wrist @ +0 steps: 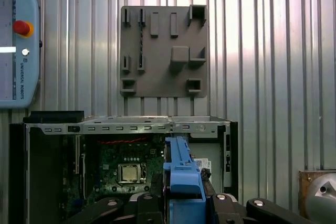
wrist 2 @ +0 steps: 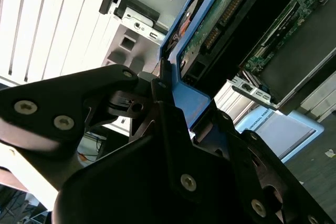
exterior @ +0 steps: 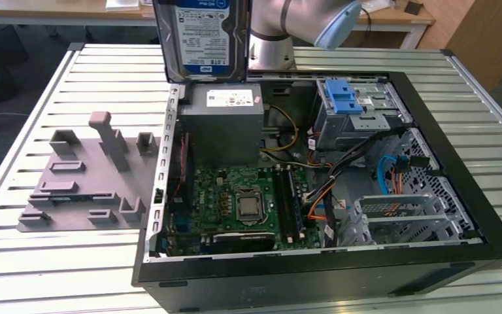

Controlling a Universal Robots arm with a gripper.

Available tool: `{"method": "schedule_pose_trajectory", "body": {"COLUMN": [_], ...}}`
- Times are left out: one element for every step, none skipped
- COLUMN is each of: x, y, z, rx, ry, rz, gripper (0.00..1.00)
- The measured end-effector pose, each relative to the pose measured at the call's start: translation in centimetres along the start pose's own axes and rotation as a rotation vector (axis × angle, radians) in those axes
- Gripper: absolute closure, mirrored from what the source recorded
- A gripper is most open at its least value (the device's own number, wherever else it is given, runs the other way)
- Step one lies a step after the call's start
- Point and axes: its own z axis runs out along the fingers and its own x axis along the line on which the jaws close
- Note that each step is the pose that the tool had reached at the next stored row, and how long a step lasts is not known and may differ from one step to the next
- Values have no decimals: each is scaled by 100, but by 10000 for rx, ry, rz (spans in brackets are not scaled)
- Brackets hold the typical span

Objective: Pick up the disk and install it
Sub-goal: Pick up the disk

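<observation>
disk (exterior: 200, 39) top cut off by exterior view's upper edge, arm (exterior: 273, 26) likewise cropped

Bright, even room light falls from above on the slatted metal table (exterior: 33, 261), which throws pale glare in the exterior view and the first wrist view. The open computer case (exterior: 321, 275) has soft shadow along its inner walls. In the second wrist view the gripper (wrist 2: 176, 103) looks nearly black against the lit blue rail of the disk (wrist 2: 210, 19).
</observation>
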Motion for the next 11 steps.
{"method": "schedule_pose_trajectory", "body": {"x": [11, 21, 31, 41, 52, 63, 75, 88, 101, 111, 119], "y": [-6, -11, -16, -23, -32, -41, -54, -69, -85, -103, -123], "z": [0, 0, -1, -2, -2, -2, -3, -3, -4, -4, -5], "rx": [0, 0, -1, -1, -1, -2, -4, -5, -7, -7, -8], "ry": [0, 0, 0, 0, 0, -1, 0, 0, 0, 0, 0], "rz": [0, 0, 0, 0, 0, 0, 1, 1, 0, 0, 0], "gripper": [64, 64, 64, 64, 64, 64, 64, 64, 64, 64, 64]}}
